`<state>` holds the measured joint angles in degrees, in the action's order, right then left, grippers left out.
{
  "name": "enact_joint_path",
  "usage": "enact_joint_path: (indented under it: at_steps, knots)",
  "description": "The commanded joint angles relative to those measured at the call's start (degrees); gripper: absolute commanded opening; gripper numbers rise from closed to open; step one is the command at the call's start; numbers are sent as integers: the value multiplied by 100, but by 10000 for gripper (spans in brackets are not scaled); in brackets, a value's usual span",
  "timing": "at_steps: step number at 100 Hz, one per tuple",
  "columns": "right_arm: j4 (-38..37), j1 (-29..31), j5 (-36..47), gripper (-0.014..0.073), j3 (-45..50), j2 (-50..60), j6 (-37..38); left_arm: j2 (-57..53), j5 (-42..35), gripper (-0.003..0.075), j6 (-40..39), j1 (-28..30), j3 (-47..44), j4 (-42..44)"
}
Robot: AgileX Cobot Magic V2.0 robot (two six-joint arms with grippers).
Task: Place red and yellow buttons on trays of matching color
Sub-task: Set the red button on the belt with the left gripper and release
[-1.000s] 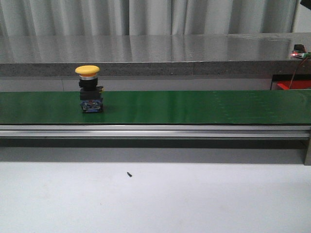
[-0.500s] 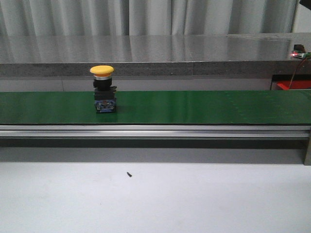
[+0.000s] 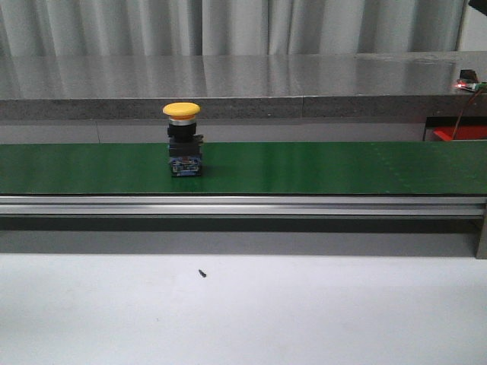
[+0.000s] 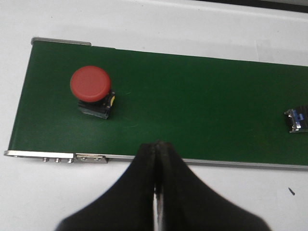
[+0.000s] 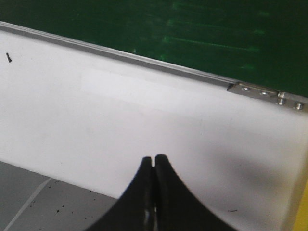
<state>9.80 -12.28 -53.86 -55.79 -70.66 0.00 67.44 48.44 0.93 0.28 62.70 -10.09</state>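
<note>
Mushroom-capped yellow button [image 3: 182,140] upright on smooth green belt [image 3: 319,167]; both arms' black fingers pressed together.

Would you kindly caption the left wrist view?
Shut left gripper above the green belt carrying a red button.

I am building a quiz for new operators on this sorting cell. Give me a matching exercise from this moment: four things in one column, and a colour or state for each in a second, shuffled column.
Column one:
1. mushroom-cap push button in the front view
2. mushroom-cap push button in the left wrist view
3. flat conveyor belt
4. left gripper

Column two:
A. green
B. red cap
C. shut, holding nothing
D. yellow cap

Pairs: 1-D, 2-B, 3-A, 4-C
</note>
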Motion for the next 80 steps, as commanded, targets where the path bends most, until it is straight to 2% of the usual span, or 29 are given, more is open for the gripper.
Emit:
enact_joint_path:
  at_steps: [1, 28, 49, 67, 73, 80]
  knots:
    - [50, 1, 181, -106, -136, 160, -35, -455, -434, -19, 15, -42, -138, -92]
    - [50, 1, 147, -106, -136, 160, -146, -1247, -607, -19, 15, -42, -814, -92]
    - [50, 1, 150, -106, -176, 160, -146, -1436, -584, -20, 15, -42, -924, -92]
    - [50, 1, -104, -104, -652, 7, -294, -1436, -584, -19, 15, -42, -924, -82]
    - [50, 1, -306, -93, -901, -115, -409, -1436, -584, -20, 15, -42, -924, -82]
    - [72, 1, -514, -32, -1176, -276, -447, -1436, -584, -20, 15, -42, -924, -82]
